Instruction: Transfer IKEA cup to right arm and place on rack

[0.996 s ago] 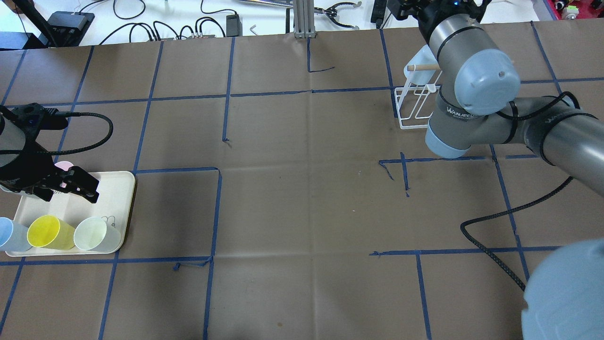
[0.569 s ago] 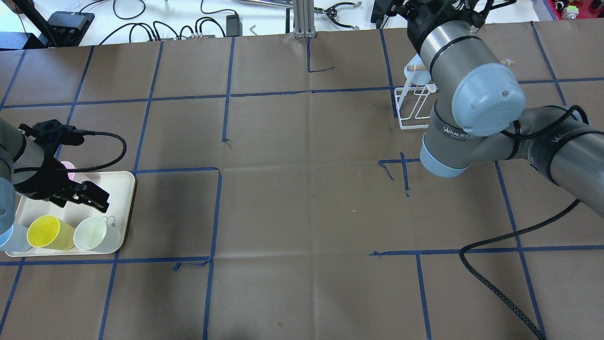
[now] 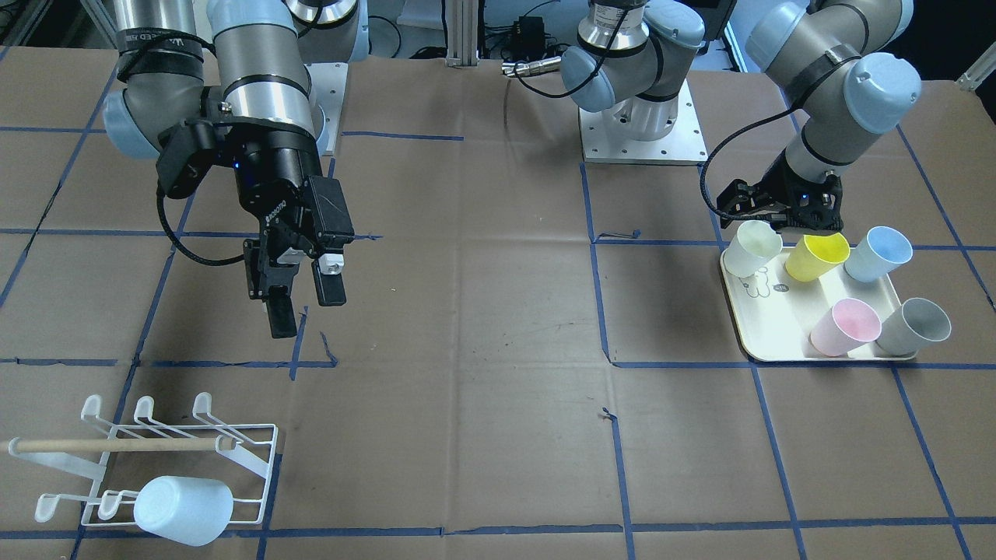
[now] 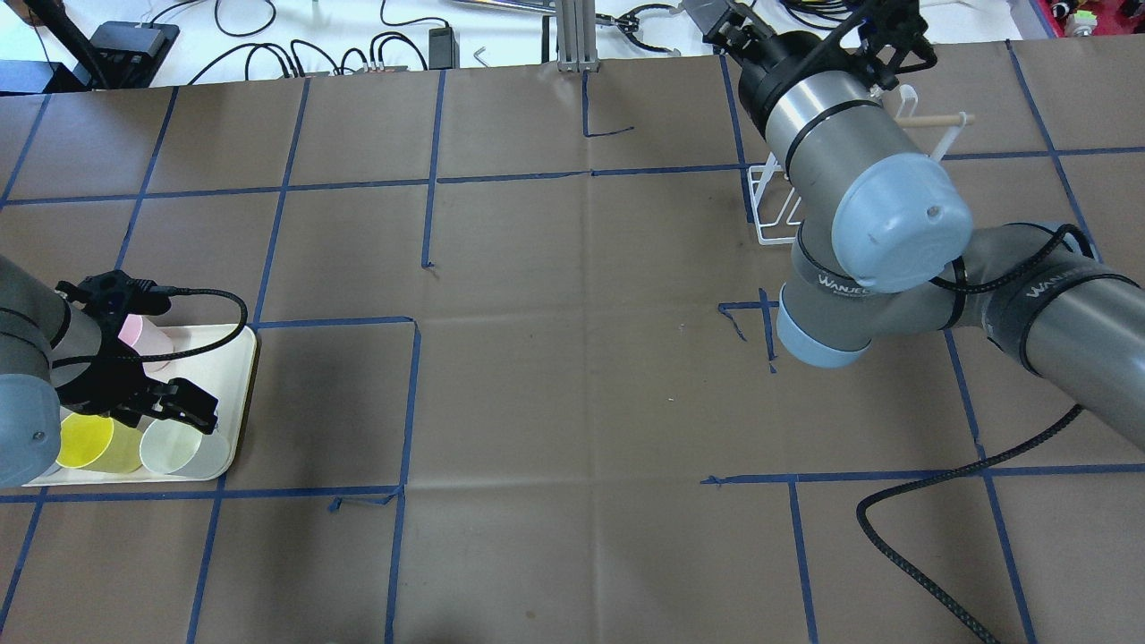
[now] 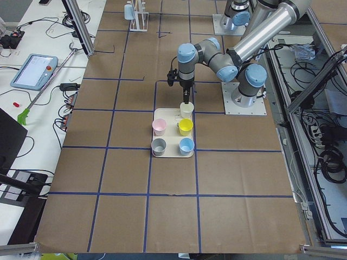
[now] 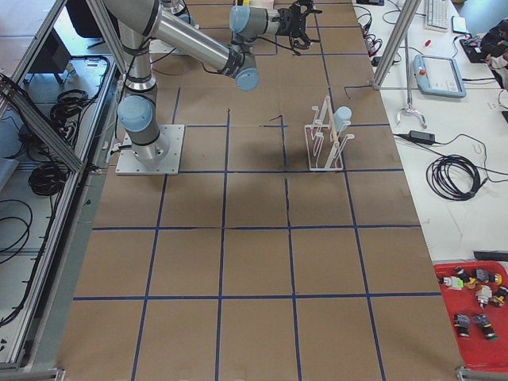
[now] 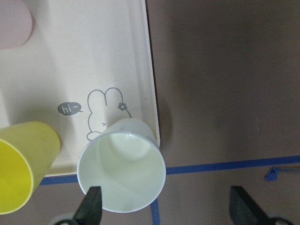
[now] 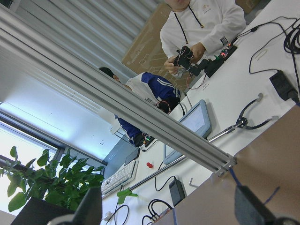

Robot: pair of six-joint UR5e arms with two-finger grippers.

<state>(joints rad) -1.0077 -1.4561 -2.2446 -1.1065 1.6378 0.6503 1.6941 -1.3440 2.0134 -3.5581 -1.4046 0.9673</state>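
Observation:
Several IKEA cups stand on a cream tray (image 3: pixel 778 342): pale white-green (image 3: pixel 751 247), yellow (image 3: pixel 817 257), blue (image 3: pixel 878 253), pink (image 3: pixel 844 327), grey (image 3: pixel 914 327). My left gripper (image 3: pixel 778 222) is open and hovers just above the pale cup (image 4: pixel 183 452). In the left wrist view one fingertip (image 7: pixel 91 206) overlaps the rim of that cup (image 7: pixel 122 164). My right gripper (image 3: pixel 305 311), with long flat fingers, is open and empty, above the table short of the white wire rack (image 3: pixel 156 443). The rack holds one pale blue cup (image 3: pixel 183 509).
The rack (image 4: pixel 774 210) is partly hidden behind my right arm in the overhead view. Cables and tools lie on the white bench beyond the far table edge (image 4: pixel 358 45). People show in the right wrist view (image 8: pixel 201 23). Blue tape lines cross the brown table (image 4: pixel 581 358).
My left gripper came down towards the pale white-green cup. My right arm swung leftward, away from the rack, uncovering its wooden dowel.

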